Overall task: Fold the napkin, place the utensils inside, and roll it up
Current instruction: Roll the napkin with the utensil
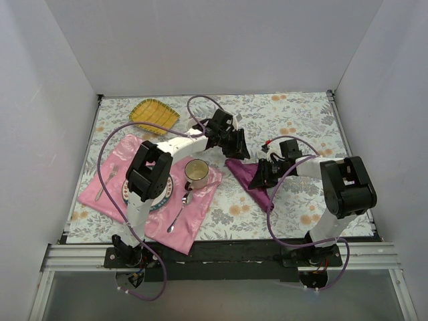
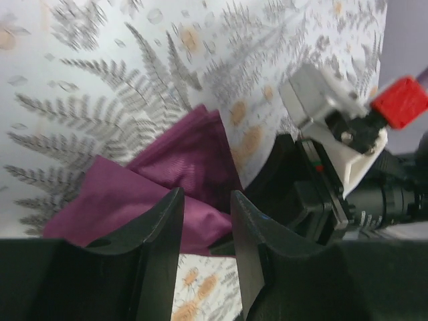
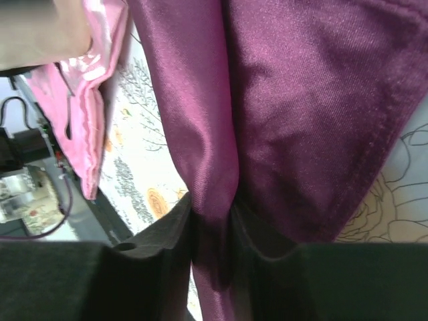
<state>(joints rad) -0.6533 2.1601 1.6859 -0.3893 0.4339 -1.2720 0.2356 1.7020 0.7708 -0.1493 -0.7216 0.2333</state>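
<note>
Right gripper (image 3: pixel 212 217) pinches a ridge of the purple napkin (image 3: pixel 301 120), lying just right of the pink placemat (image 1: pixel 200 208); left gripper (image 2: pixel 206 200) hovers narrowly parted, seemingly empty. Keep the cloth taut and align edges while folding.

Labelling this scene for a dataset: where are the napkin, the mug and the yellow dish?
napkin (image 1: pixel 244 172), top view, flat left part of the cloth.
mug (image 1: pixel 196 184), top view, near outer wall.
yellow dish (image 1: pixel 154 114), top view, ribbed centre.

Dark purple satin napkin (image 1: pixel 251 178), pink placemat (image 1: pixel 200 208), grey fern-and-orange-flower tablecloth (image 1: pixel 301 120)
</note>
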